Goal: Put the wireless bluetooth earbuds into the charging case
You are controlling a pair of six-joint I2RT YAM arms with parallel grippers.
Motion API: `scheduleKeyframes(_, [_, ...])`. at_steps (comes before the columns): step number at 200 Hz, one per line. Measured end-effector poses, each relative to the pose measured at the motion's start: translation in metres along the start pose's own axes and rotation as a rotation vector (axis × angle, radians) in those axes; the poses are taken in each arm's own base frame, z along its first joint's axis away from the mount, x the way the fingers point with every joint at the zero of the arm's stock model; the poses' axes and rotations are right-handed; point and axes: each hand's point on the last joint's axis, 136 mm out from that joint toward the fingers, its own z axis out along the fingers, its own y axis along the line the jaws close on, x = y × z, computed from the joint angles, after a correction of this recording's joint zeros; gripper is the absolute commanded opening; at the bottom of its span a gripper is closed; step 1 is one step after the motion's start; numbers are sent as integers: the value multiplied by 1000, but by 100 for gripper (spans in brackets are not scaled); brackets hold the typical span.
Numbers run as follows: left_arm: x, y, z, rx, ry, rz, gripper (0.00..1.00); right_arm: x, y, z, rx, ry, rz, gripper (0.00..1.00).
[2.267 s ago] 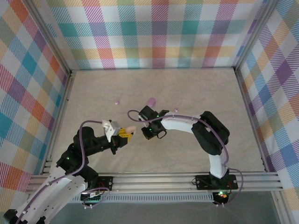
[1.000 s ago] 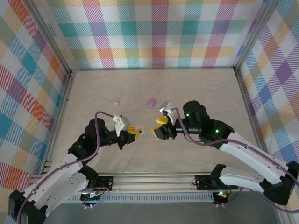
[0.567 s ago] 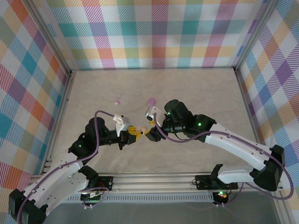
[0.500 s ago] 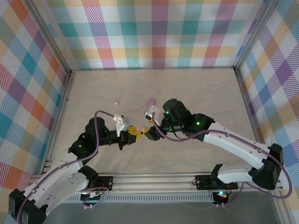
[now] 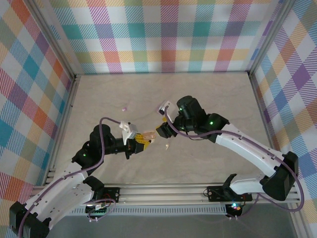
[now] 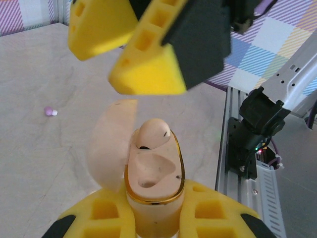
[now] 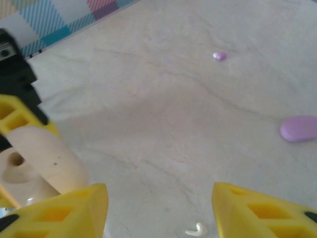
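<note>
- The table (image 5: 208, 94) has a pale beige, marble-like top with faint grey veins
- Light falls evenly on it, and the shadows are soft
- The back wall (image 5: 168, 34) is plaid cloth in pink, teal, yellow, orange and purple on white
- The left wall (image 5: 29, 99) and the right wall (image 5: 292, 89) carry the same plaid, set diagonally
- Grooved aluminium rails (image 5: 168, 191) run along the table's near edge
- A grey metal strip (image 5: 62, 129) lines the table's left edge

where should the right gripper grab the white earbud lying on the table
Come straight down from above: the white earbud lies flat on the table, a small curved sliver. Close the open right gripper across its narrow width, probably near the rounder end; along its length the fingers would likely slip off.
</note>
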Motion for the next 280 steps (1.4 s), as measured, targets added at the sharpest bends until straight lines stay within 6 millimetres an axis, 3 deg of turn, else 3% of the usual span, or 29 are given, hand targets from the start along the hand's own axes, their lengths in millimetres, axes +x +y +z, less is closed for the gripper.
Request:
scheduleKeyframes(61, [0, 5, 0, -29, 0, -2, 0, -1, -6, -2, -12, 4, 126, 56])
scheduleKeyframes(106, [4, 14, 0, -79, 2, -13, 0, 21, -53, -30, 71, -28, 457, 55])
scheduleKeyframes(123, [7, 17, 0, -94, 6, -21, 0, 35, -60, -29, 95, 1, 546, 52])
scheduleKeyframes(143, [9, 18, -1, -105, 5, -21, 0, 61, -61, -15, 106, 83, 650, 49])
scheduleKeyframes(202, [8, 18, -4, -116, -5, -13, 0, 150, -64, 51, 144, 375, 951, 39])
scheduleKeyframes(231, [7, 16, -6, -115, -8, -11, 0, 167, -55, 72, 143, 445, 999, 32])
scheduleKeyframes(280, [8, 15, -8, -115, -8, -10, 0, 181, -50, 95, 147, 504, 1024, 31])
